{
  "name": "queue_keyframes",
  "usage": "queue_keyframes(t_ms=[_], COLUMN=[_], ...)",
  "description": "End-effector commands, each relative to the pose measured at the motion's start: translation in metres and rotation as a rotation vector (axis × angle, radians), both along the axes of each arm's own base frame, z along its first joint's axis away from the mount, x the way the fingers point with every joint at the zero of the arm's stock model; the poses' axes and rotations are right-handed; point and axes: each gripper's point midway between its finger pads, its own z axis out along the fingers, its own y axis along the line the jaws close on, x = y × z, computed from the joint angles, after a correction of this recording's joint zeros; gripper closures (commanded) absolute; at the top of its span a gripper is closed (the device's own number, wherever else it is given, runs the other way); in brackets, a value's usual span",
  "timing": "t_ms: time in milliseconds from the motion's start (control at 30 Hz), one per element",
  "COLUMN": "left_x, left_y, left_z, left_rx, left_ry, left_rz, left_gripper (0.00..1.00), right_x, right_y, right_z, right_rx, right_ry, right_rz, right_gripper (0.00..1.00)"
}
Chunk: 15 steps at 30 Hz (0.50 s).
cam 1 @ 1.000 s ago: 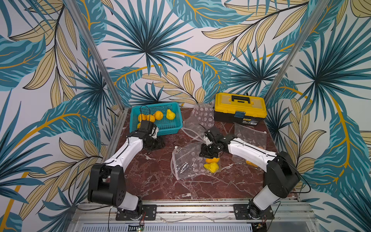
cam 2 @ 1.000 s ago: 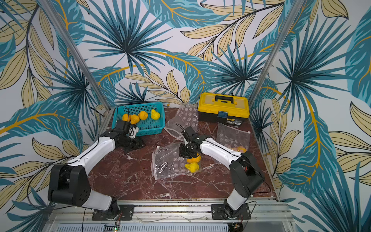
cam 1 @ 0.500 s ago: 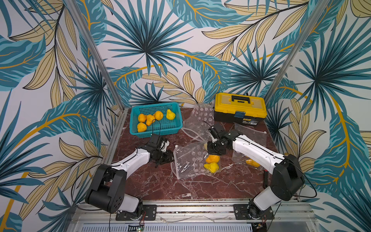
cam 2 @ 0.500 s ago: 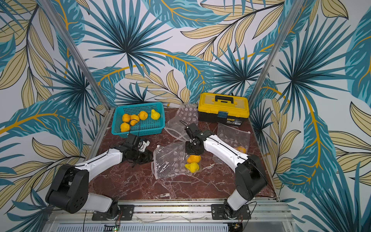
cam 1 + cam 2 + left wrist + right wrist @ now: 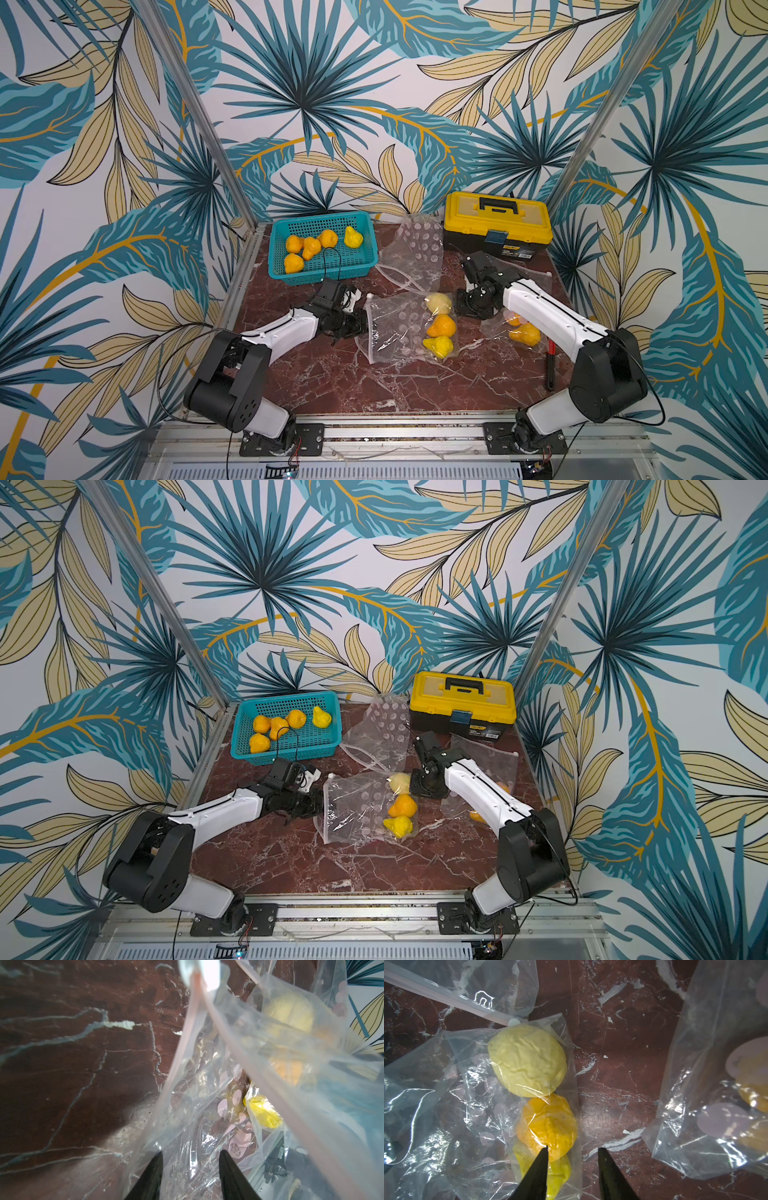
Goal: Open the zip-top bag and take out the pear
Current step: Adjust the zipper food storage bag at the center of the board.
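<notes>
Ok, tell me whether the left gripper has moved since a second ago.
Yes. The left gripper has moved away from the teal basket, toward the table's front, and now sits at the open mouth of the zip-top bag.

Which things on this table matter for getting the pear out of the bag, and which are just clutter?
Job: middle bag; pears inside; left gripper; right gripper.
Clutter: toolbox; basket; empty bag.
</notes>
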Motion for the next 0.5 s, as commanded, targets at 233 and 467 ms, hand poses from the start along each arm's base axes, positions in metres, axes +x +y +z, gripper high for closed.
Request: queue_keyframes(t_ms=[233,467], left_x=[-0.019,-0.029], left_y=[0.003,0.013], left_z=[-0.052,-0.076], left_rx=[0.077,0.132], left_ry=[0.110,0.168], left_rz=[-0.013,-0.006], left_gripper=[0.54,0.54], right_x=[0.051,0.088], right_y=[0.021,0.019], right_z=[-0.011,-0.033], right_rx=[0.232,0.286], right_ry=[-0.039,-0.051], right_rz=[0.033,-0.076], right_gripper=[0.43,0.40])
